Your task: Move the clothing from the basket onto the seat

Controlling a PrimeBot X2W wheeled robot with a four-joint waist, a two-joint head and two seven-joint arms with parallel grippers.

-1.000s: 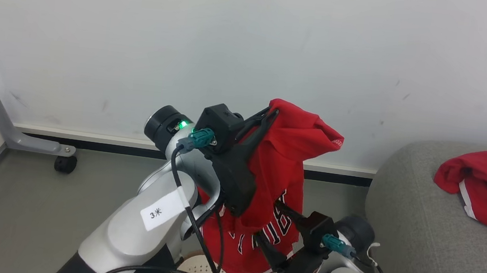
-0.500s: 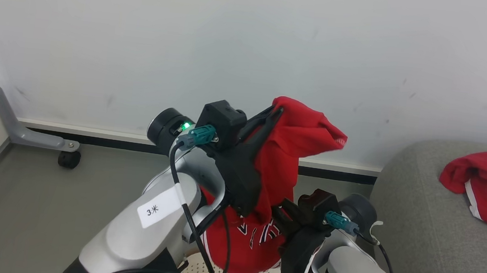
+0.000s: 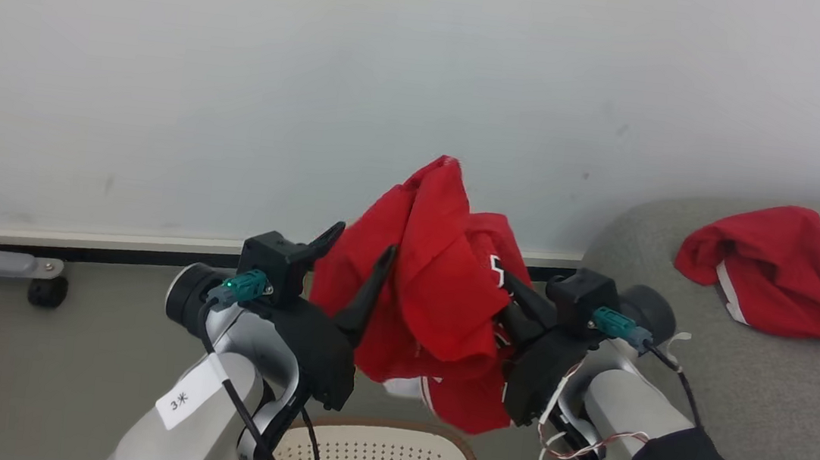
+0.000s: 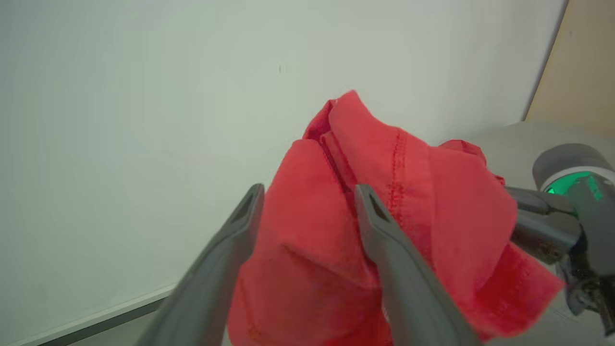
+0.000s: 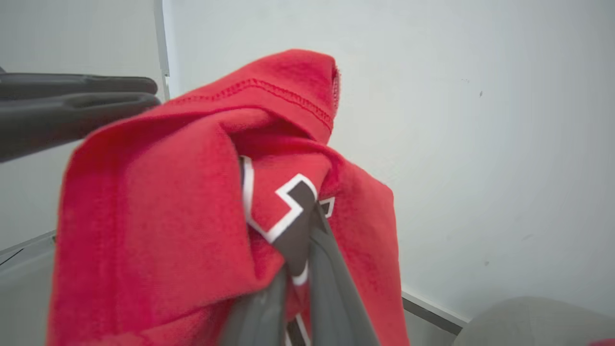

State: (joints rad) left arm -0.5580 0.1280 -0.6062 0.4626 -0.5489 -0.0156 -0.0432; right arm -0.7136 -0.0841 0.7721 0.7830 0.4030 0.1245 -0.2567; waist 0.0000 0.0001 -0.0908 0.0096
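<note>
Evidently soft, light and floppy, the lettered red jersey (image 3: 434,293) hangs bunched above the basket (image 3: 389,430), best held by a gathered fold: the right gripper (image 3: 509,286) is clamped on its lettering, the left gripper (image 4: 310,192) has its fingers apart around a fold, and the grey sofa (image 3: 744,387) stands to the right.

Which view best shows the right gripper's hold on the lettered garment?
Right wrist view: the right gripper is shut on the lettered garment at its print. Head view shows it side-on, fingertips buried in fabric; left wrist view catches its fingers at the edge.
</note>
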